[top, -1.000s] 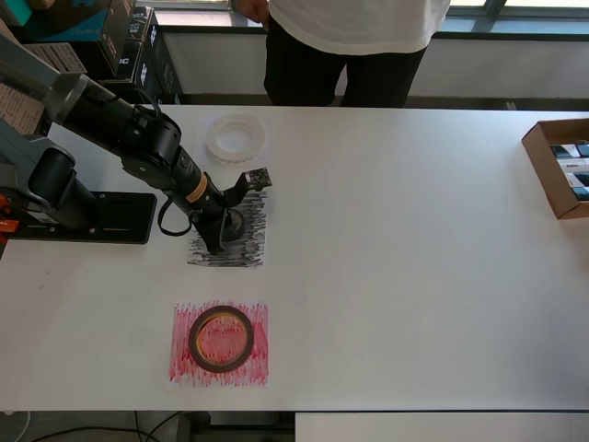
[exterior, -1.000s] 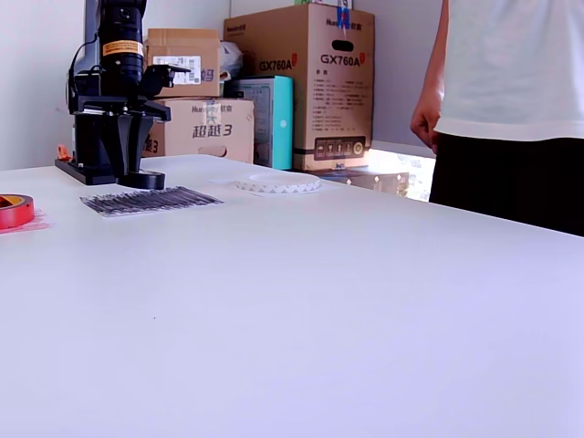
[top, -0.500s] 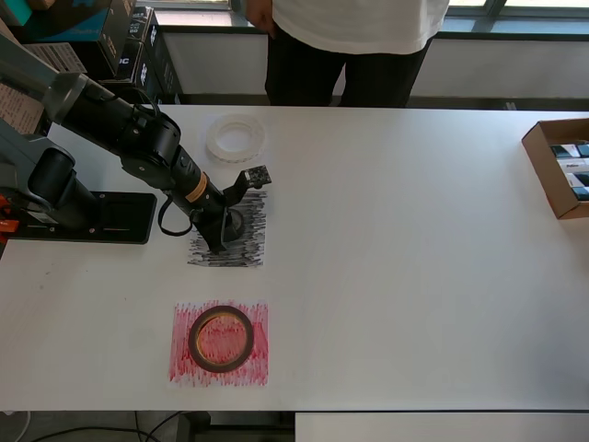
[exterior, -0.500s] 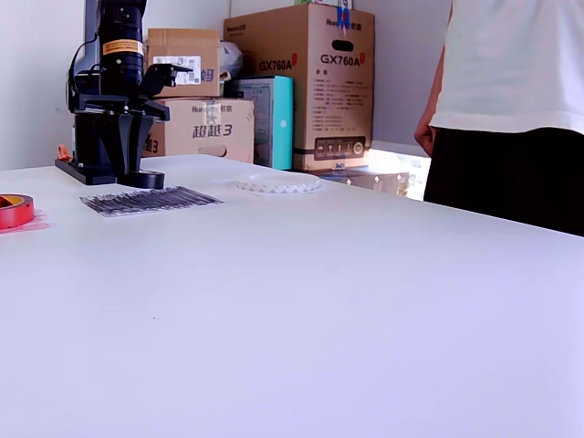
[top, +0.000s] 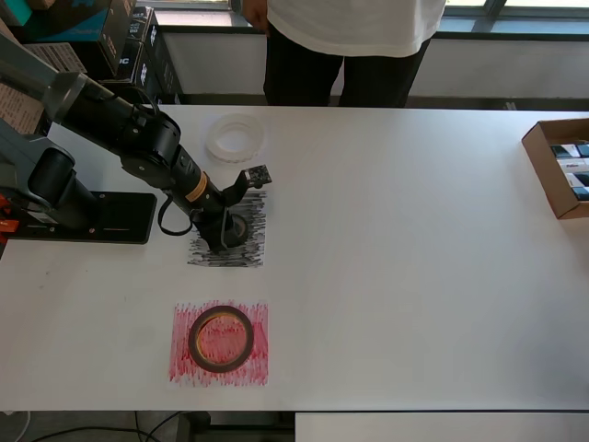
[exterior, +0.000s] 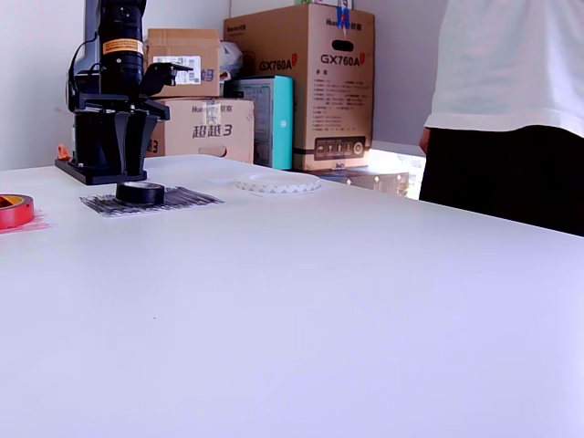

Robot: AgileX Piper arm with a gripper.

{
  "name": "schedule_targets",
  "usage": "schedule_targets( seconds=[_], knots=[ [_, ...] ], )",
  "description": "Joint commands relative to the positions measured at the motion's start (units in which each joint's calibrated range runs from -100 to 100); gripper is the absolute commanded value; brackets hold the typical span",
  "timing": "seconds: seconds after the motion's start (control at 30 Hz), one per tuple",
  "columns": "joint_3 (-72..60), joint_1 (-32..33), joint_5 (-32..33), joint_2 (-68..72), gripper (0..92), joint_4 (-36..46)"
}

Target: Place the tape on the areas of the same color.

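The small black tape (top: 236, 228) lies flat on the black-scribbled sheet (top: 253, 247); the exterior view shows the tape (exterior: 140, 192) resting on that sheet (exterior: 182, 197). My gripper (top: 224, 236) points down just beside it, jaws spread, holding nothing; in the exterior view the gripper (exterior: 111, 164) stands right behind the tape. The reddish-brown ring (top: 221, 338) sits on the red-scribbled sheet (top: 184, 366) and also shows in the exterior view (exterior: 14, 210). The white ring (top: 236, 138) (exterior: 278, 183) lies at the far side; the white sheet under it is hard to make out.
The arm's black base plate (top: 92, 217) is at the overhead view's left. An open brown cardboard box (top: 560, 168) sits at the right edge. A person (top: 345, 46) stands at the table's far edge. Stacked cartons (exterior: 301, 82) stand behind the table.
The black tape has left the fingers and now lies on the black-scribbled sheet, a little nearer the exterior camera. The person has shifted slightly.
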Motion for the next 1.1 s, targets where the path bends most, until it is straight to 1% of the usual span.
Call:
schedule_targets(
  seconds=[0.0,0.13,0.23,0.3,0.57,0.9,1.07],
  knots=[
    [-0.88,0.19,-0.29,-0.28,39.9,-0.21],
    [-1.61,0.03,-0.29,-0.46,39.9,-0.12],
    [-5.24,-0.60,-0.04,-0.74,39.9,0.64],
    [-7.06,-1.16,-0.21,-3.46,39.9,0.64],
    [-4.88,0.58,-0.37,-26.09,39.8,0.64],
    [-4.69,10.21,-0.37,-57.81,39.7,0.64],
    [0.67,12.66,-0.94,-69.22,39.7,0.22]
  ],
)
